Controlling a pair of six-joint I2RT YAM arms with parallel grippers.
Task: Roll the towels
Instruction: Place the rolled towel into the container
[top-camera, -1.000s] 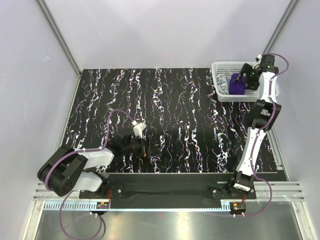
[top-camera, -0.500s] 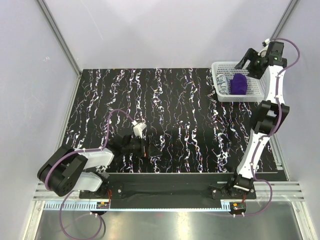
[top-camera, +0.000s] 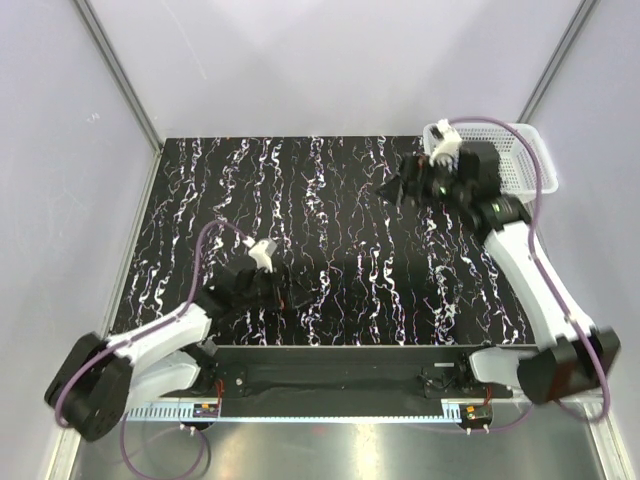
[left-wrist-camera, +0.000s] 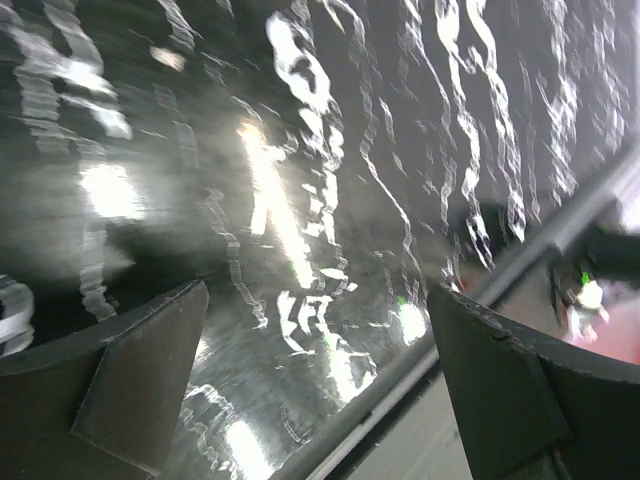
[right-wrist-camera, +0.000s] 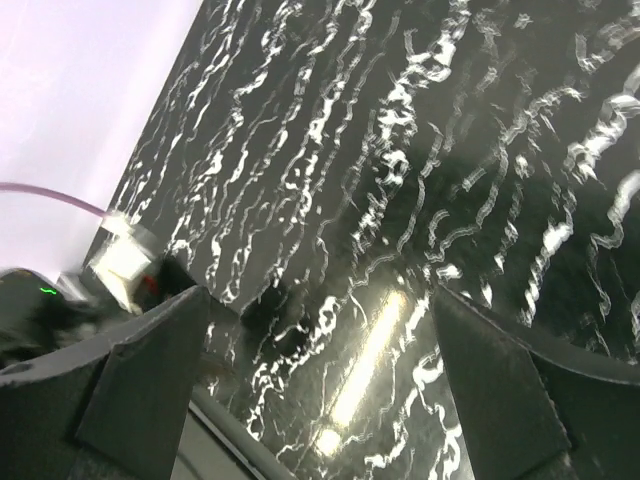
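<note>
Right gripper (top-camera: 395, 188) spread wide, empty, by far right corner; left gripper (top-camera: 285, 293) likewise, at near edge. Towels unseen. Risk: cable (top-camera: 500, 122) snags basket (top-camera: 525, 150), drags it.

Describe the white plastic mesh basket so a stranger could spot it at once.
Start from the black tabletop with white marbled streaks. At its far right corner sits the white plastic mesh basket, partly hidden by the right arm. It is the only white, perforated container there.
</note>
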